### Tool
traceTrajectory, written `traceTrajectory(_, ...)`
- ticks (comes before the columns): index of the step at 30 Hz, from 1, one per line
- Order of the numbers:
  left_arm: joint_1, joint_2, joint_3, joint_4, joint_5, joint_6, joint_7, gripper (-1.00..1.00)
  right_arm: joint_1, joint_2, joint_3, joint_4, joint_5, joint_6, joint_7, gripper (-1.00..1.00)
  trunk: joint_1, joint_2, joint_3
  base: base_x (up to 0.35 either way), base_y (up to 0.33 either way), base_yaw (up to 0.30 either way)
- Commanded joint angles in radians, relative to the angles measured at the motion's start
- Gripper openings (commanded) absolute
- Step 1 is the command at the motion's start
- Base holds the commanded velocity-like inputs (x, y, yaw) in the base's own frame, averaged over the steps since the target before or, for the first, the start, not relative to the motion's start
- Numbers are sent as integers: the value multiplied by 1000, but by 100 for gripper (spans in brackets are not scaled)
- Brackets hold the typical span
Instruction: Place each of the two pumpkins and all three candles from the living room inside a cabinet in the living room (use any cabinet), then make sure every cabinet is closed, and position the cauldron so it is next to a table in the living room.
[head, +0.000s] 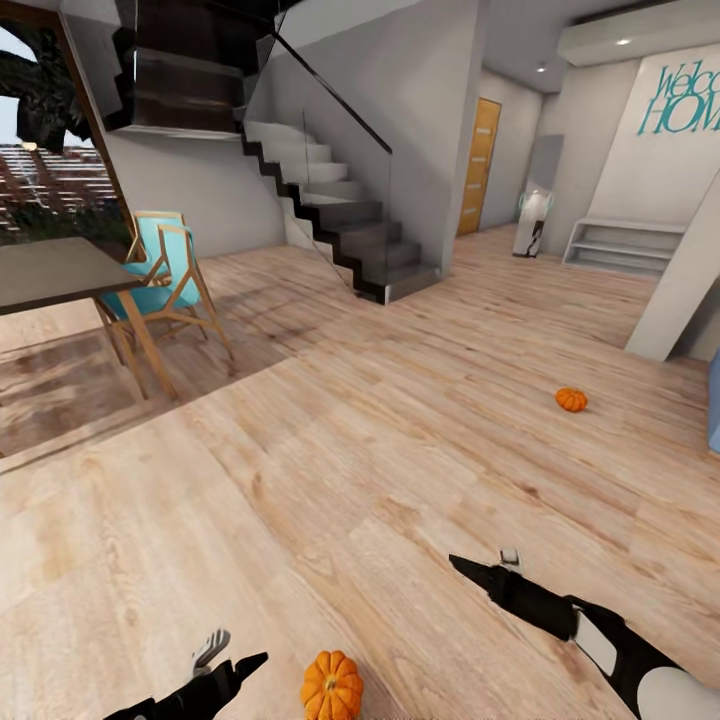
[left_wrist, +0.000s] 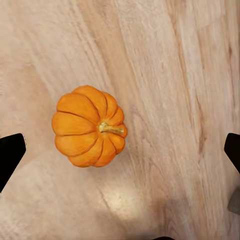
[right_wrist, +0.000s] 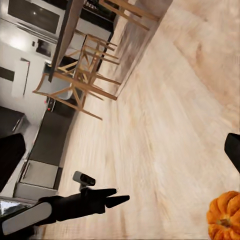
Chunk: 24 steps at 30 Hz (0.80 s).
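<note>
We hover our left end effector (left_wrist: 122, 150), fingers spread wide and empty, above the near pumpkin (left_wrist: 89, 125) on the floor; the second pumpkin (head: 571, 399) lies well beyond it. Fetching the first pumpkin seems in hand, so next we should descend and close around it. Our right end effector (head: 462, 566) hangs empty beside the near pumpkin, its opening unclear.

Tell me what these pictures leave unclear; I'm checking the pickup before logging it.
- Near pumpkin: head view's bottom edge cuts off its underside.
- Left claw: left wrist view's edges crop both fingertips; open.
- Right claw: head view shows one dark point, opening unreadable.
- Far pumpkin: too small for detail.
</note>
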Motion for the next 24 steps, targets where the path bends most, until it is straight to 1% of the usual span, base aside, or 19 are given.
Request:
traceTrajectory(1,-1,2,-4,1,10,6,-3,100,-1,0,14,-1,-11,16,-42,100,4,-8,-4,0,0,0)
traceTrajectory(3,-1,3,-4,3,10,6,-6,100,-2,3,20,-5,-11,66,-132,100,11,-22,-10,0,0,0)
traceTrajectory(5,-1,3,-4,4,10,5,-8,100,-8,6,21,-45,-13,161,-225,100,19,-36,-17,0,0,0)
traceTrajectory(6,-1,3,-4,4,10,5,-8,100,-9,6,20,-80,-17,202,-270,100,23,-43,-20,0,0,0)
traceTrajectory(7,-1,2,-4,5,9,5,-8,100,-9,6,16,-144,-24,242,-333,100,27,-50,-23,0,0,0)
traceTrajectory(9,-1,3,-4,5,9,5,-8,100,-10,6,-1,-224,-31,270,-383,100,34,-64,-29,0,0,0)
traceTrajectory(11,-1,3,-4,5,9,4,-8,100,-10,5,-29,-270,-33,285,-409,100,42,-78,-35,0,0,0)
traceTrajectory(14,-1,3,-4,5,9,3,-5,100,-10,1,-57,-325,-35,312,-415,100,54,-99,-45,0,0,0)
traceTrajectory(17,-1,4,-4,5,8,1,-4,100,-10,-2,-65,-380,-36,334,-412,100,65,-120,-54,0,0,0)
traceTrajectory(22,-2,2,-3,5,8,-3,0,100,-10,-1,-65,-483,-36,348,-412,100,68,-121,-73,0,0,0)
traceTrajectory(24,-5,2,-3,1,8,-4,14,100,-10,-4,-65,-542,-36,362,-413,100,69,-122,-81,0,0,0)
